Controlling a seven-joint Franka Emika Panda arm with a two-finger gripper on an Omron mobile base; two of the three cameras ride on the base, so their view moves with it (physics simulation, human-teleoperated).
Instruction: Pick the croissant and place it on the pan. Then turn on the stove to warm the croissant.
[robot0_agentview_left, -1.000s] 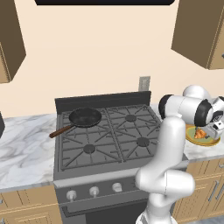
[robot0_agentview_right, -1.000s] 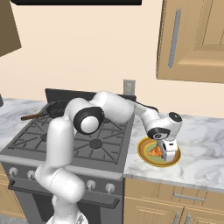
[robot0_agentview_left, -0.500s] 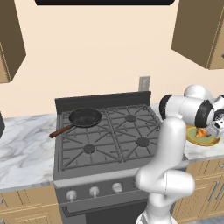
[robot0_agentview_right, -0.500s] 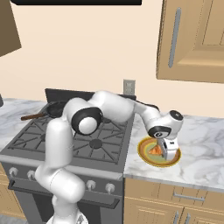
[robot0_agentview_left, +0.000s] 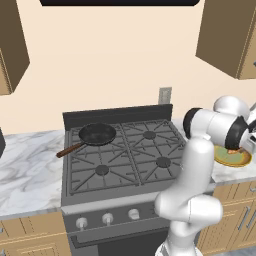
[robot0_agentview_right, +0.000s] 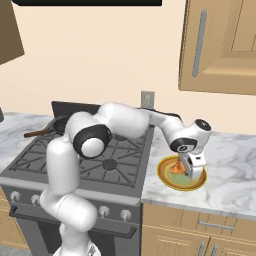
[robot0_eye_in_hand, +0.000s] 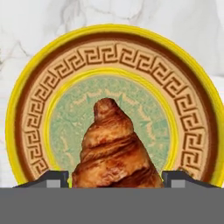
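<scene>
**Gripper closed around the croissant; both raised a little in the last second**

Compared with the frames of a second and half a second ago, a small rise of the gripper and croissant is noted. The arm has drawn back a little at the elbow, still stretched toward the right of both base views, and the gripper (robot0_agentview_right: 189, 169) is rising over the plate (robot0_agentview_right: 168, 179) on the marble counter (robot0_agentview_right: 230, 170), right of centre in the right base view. The jaw spacing is unchanged.

In the hand view the croissant (robot0_eye_in_hand: 114, 151) is seen at lower centre, held above the green middle of the yellow-rimmed plate (robot0_eye_in_hand: 30, 118), with the two dark finger tips (robot0_eye_in_hand: 51, 179) standing either side of its wide end. The jaws are held apart. The tips are already pressing the pastry.

The pan (robot0_agentview_left: 97, 134) is noted on the back left burner of the stove (robot0_agentview_left: 125, 165), left of centre in the left base view, well apart from the plate, handle pointed toward lower left.

Judgement: the rise is read as the start of the lift, with closing already done. The lift is under way; carry to the pan and the stove knob are outstanding.
</scene>
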